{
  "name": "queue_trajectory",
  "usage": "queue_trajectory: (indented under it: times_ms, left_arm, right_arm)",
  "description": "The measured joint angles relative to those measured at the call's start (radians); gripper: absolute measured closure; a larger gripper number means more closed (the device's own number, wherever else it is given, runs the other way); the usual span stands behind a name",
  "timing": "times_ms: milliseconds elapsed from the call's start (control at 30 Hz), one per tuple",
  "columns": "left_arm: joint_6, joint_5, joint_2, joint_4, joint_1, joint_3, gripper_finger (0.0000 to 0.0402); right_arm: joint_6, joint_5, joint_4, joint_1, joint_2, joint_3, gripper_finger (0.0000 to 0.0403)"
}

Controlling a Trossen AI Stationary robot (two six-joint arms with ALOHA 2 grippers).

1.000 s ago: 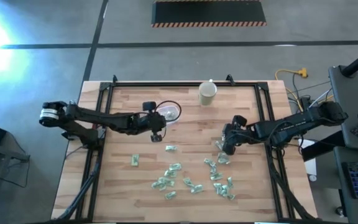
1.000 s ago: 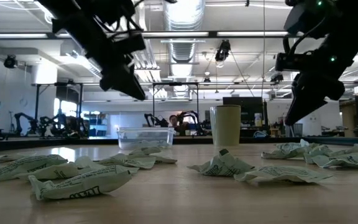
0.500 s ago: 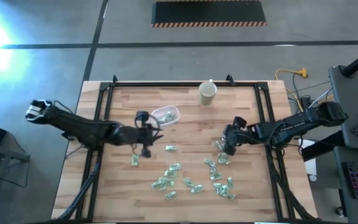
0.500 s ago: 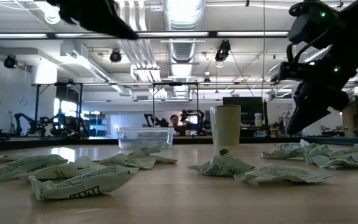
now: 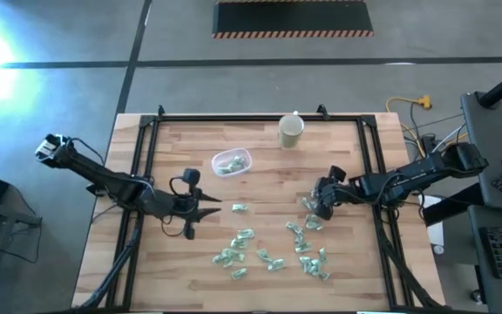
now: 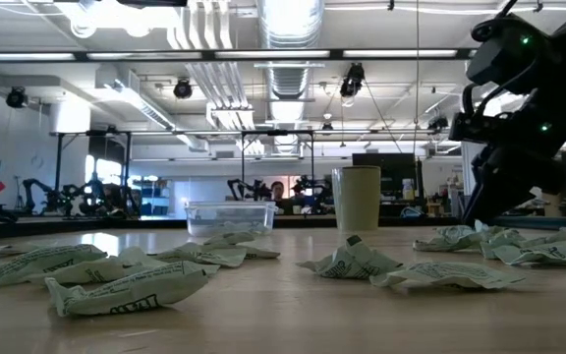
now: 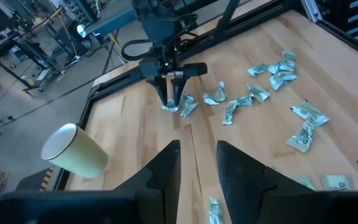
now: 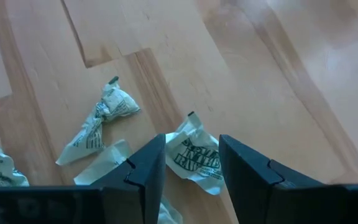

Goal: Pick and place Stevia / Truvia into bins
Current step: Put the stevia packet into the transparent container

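Many crumpled pale green and white paper sachets (image 5: 273, 249) lie scattered on the wooden table (image 5: 172, 144); a few sit in the small clear plastic tub (image 5: 231, 161). Right gripper (image 5: 314, 209) is low, jaws spread around one sachet (image 8: 194, 155), probably to pinch it. Left gripper (image 5: 209, 207) hovers beside the pile, jaws parted and empty.

My left gripper (image 5: 200, 208) has swung away from the clear tub (image 5: 232, 161), where it hung a second ago, back over bare wood near the table's left side, and it no longer shows in the low view. My right gripper (image 5: 315, 206) has sunk slightly lower onto a crumpled sachet (image 8: 194, 155), fingers straddling it.
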Motion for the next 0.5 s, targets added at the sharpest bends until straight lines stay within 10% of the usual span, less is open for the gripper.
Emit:
queue_trajectory:
  times_ms: [500]
  left_arm:
    - [0.0,-0.006,0.002,0.002,0.0,-0.003,0.0315]
  right_arm:
    - [-0.002,0.003,0.035,-0.026,0.0,-0.003,0.0261]
